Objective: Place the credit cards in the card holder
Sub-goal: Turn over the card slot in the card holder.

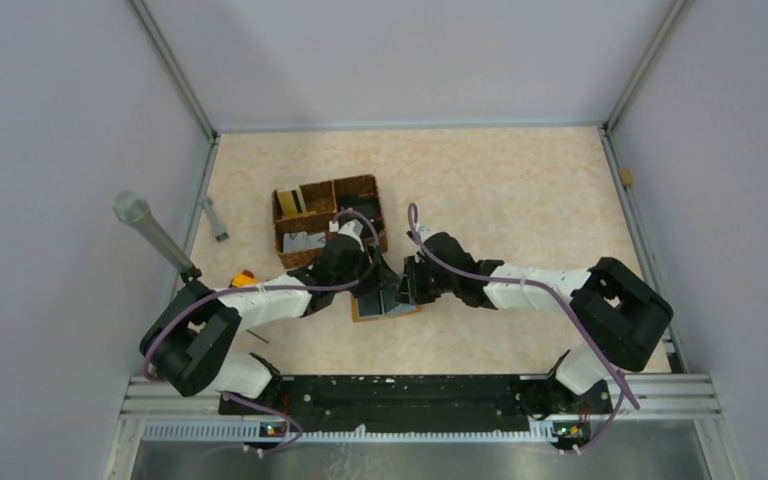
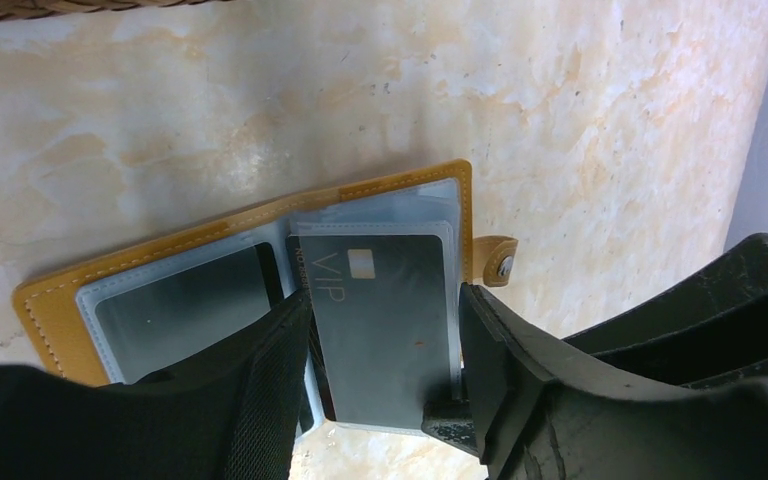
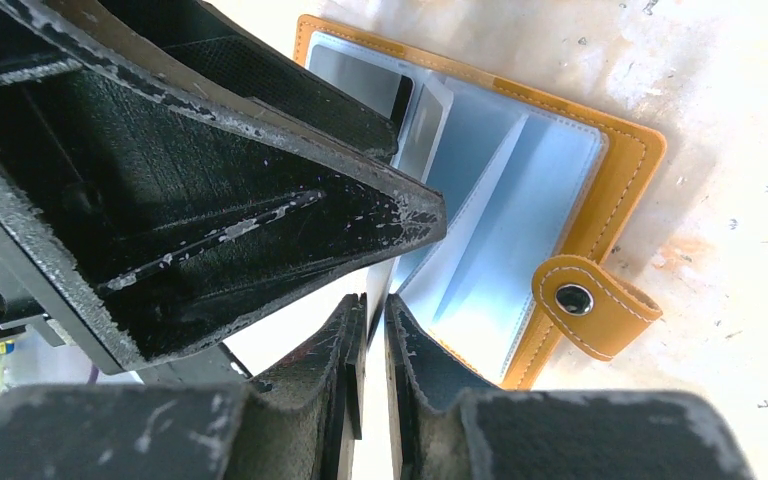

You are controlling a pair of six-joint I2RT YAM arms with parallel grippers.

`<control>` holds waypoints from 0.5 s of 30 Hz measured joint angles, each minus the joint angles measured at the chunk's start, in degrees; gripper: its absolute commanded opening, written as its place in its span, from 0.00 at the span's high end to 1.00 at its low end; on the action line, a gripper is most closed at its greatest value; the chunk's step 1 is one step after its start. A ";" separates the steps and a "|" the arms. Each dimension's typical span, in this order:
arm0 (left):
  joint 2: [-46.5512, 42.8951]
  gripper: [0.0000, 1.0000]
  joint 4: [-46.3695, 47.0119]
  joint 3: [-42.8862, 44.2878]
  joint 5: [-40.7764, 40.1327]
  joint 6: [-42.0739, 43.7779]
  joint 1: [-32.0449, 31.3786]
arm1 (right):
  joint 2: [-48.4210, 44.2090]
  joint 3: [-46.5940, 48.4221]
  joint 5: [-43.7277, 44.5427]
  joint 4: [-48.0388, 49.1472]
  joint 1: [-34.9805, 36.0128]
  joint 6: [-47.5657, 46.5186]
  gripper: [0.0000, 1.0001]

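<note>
Left tool closing on dark grey VIP credit card, over open mustard-orange stitched card holder just beneath. Right tool pinched together on clear plastic sleeve (likely steadying it). Risk: card corner snags sleeve lip and buckles, or holder skids on bench.

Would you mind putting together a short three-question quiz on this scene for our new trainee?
1. True or false: the wallet lies shut on the table.
2. Which word is printed on the card between the left fingers? A) VISA B) VIP C) GOLD
3. Complete: the right fingers pinch a clear plastic ___ of the wallet.

Key: 1. False, it lies open. 2. B. 3. sleeve.
</note>
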 measured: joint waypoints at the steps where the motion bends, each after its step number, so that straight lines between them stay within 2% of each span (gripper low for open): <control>1: 0.02 0.43 -0.28 0.00 -0.07 0.00 0.00 | 0.00 0.00 -0.02 -0.04 0.00 -0.04 0.86; 7: -0.15 0.49 -2.21 0.09 -1.73 0.31 0.00 | 0.00 1.09 0.76 -1.92 0.00 -0.52 0.78; 15: -2.27 0.51 -4.70 0.11 -4.04 1.01 0.00 | -0.07 1.18 3.50 -4.81 0.00 -1.64 0.69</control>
